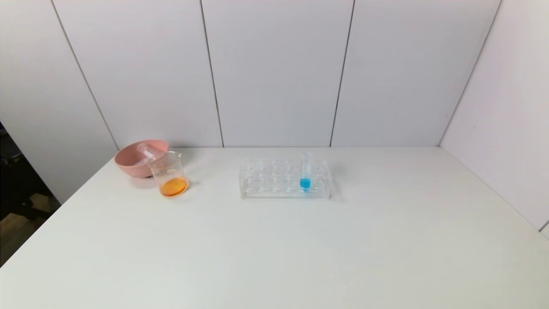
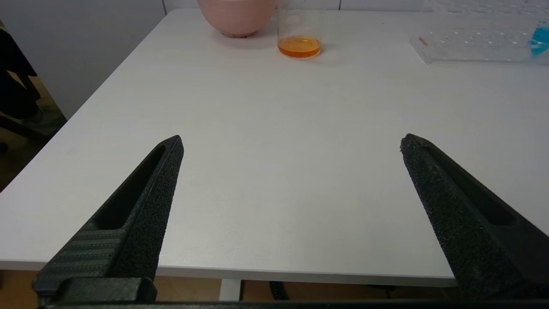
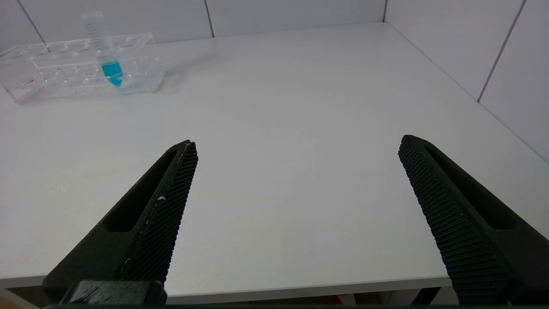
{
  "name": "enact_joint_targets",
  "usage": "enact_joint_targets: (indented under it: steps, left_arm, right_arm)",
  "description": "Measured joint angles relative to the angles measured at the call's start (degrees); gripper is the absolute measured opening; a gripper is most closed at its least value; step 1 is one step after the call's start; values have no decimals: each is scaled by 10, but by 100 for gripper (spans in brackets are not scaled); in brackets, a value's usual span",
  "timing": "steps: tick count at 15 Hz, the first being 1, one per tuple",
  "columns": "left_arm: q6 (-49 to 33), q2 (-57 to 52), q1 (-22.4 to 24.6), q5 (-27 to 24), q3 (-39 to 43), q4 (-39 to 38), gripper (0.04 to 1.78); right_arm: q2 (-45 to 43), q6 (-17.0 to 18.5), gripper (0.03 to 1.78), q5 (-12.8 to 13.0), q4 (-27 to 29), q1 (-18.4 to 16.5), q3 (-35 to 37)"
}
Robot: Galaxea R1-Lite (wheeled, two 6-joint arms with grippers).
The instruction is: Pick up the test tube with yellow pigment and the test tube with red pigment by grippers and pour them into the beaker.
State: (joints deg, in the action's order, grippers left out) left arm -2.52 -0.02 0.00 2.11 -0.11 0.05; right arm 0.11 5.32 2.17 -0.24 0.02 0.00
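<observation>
The beaker (image 1: 171, 174) stands at the back left of the table with a shallow layer of orange liquid in it; it also shows in the left wrist view (image 2: 299, 36). No yellow-tipped or red-tipped tube is in view. A clear tube (image 1: 146, 153) with no visible tint lies in the pink bowl. My left gripper (image 2: 291, 143) is open and empty over the table's front edge, far from the beaker. My right gripper (image 3: 298, 143) is open and empty over the front edge on the right. Neither gripper shows in the head view.
The pink bowl (image 1: 128, 165) stands just behind the beaker, touching or nearly touching it. A clear tube rack (image 1: 274, 182) stands mid-table with one blue-tipped tube (image 1: 305, 174) upright in it. Walls close the back and right sides.
</observation>
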Motion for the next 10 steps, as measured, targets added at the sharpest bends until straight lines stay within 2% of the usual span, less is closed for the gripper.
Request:
enact_joint_targets:
  steps: [10]
  left_arm:
    - [-28, 0, 0, -3, 1, -5, 176]
  right_arm:
    - [0, 0, 171, 0, 0, 0, 0]
